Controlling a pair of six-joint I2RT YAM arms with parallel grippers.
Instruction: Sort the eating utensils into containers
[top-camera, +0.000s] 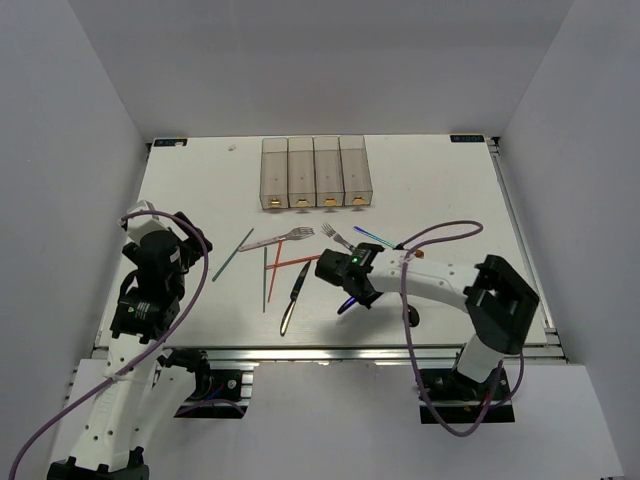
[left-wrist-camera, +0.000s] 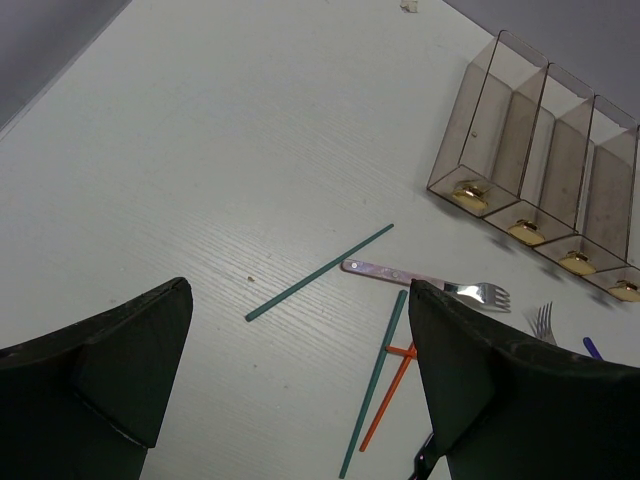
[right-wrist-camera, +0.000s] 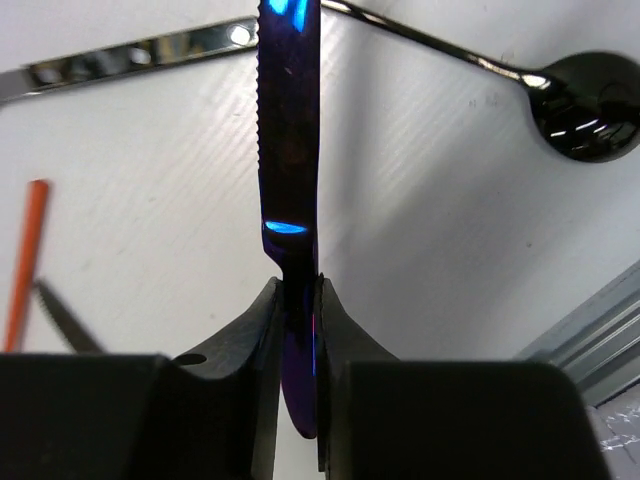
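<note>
My right gripper (right-wrist-camera: 298, 300) is shut on an iridescent blue knife (right-wrist-camera: 288, 120), held by its handle with the serrated blade pointing away over the table. From above, that gripper (top-camera: 345, 287) hangs near the table's front middle, and the knife (top-camera: 347, 303) shows as a purple streak. My left gripper (left-wrist-camera: 300, 290) is open and holds nothing, hovering above a teal chopstick (left-wrist-camera: 320, 272). Forks (top-camera: 283, 238), red chopsticks (top-camera: 285, 265) and a dark knife (top-camera: 293, 298) lie loose mid-table. The containers (top-camera: 316, 172) stand in a row at the back.
A dark spoon (right-wrist-camera: 585, 120) lies on the table just right of the held knife, and a shiny handle (right-wrist-camera: 130, 55) lies to the left of the knife. The table's metal front rail (right-wrist-camera: 590, 340) is close by. A purple cable (top-camera: 440, 235) loops over the right arm.
</note>
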